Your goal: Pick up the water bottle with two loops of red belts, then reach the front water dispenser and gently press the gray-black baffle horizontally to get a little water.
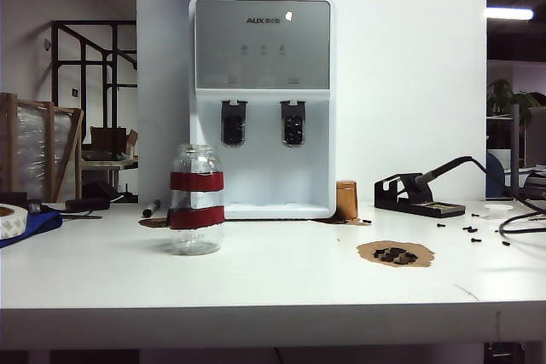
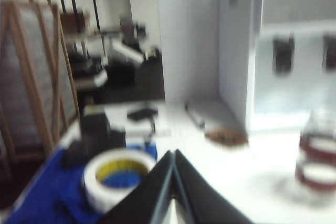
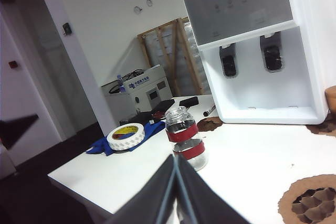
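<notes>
- On the white table [image 1: 273, 287], the water bottle [image 1: 196, 199] is seen upright with its two red bands, at about seven o'clock from the water dispenser [image 1: 263, 104] and a little nearer the table's front edge.
- Neither arm is visible in the exterior view; the left gripper [image 2: 175, 156] is closed with nothing in it, short of the blue cloth and the tape roll [image 2: 118, 177], which lie ahead and to the left.
- The right gripper [image 3: 175, 159] is likewise pressed shut and empty, aimed toward the bottle (roughly twelve o'clock from its tips).
- For the pick-up, the jaws should first be opened wider than the bottle's body, and a level approach is advised so the glass is not tipped.
- A grip between the bands is judged safest.
- The gray-black baffle [image 1: 234, 122] is untouched.
</notes>
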`<state>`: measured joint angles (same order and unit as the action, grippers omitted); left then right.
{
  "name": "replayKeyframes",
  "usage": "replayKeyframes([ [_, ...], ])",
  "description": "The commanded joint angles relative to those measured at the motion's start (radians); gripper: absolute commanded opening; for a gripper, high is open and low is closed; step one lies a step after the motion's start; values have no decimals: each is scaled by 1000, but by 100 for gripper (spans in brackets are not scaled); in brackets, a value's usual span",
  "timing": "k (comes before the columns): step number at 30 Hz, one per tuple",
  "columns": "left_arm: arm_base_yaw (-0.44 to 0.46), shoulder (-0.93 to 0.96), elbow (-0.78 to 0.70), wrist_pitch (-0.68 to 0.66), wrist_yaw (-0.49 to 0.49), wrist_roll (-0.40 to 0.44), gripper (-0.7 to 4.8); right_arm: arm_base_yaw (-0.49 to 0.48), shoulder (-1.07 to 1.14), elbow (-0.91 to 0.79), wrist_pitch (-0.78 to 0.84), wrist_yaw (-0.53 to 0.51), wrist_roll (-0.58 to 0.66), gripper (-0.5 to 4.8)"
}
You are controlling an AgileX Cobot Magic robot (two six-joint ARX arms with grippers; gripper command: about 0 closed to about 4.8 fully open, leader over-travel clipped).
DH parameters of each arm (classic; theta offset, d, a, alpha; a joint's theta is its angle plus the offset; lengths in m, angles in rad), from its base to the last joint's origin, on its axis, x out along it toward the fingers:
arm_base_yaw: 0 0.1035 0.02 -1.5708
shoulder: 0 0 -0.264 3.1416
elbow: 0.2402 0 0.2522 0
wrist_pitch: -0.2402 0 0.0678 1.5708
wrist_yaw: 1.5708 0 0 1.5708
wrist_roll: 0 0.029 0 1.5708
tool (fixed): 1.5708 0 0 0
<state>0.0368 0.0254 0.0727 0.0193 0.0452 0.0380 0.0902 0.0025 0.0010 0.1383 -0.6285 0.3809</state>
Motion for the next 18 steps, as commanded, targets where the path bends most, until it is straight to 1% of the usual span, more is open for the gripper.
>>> replayKeyframes([
  [1,2,77,131,35,28,-13,-4,1,0,41,65,1,32,-2],
  [3,1,163,219,37,29,-63,-4,1,0,79,89,21,31,-2],
  [6,1,341,354,44,27,-156,-4,1,1,142,68,81,35,-2],
  [8,1,540,460,99,27,-202,-4,1,3,185,3,86,33,-2],
  [11,-12,787,549,248,34,-203,-4,1,14,224,-82,45,31,-2],
  [13,-47,959,591,365,33,-194,-4,1,24,234,-101,12,31,-2],
  [15,-75,1109,622,449,34,-161,-4,1,46,249,-103,-12,30,-2],
  [17,-87,1254,644,520,48,-105,1,1,82,280,-108,-30,30,-2],
  [18,-94,1324,649,558,57,-79,78,1,105,307,-121,-29,29,-2],
])
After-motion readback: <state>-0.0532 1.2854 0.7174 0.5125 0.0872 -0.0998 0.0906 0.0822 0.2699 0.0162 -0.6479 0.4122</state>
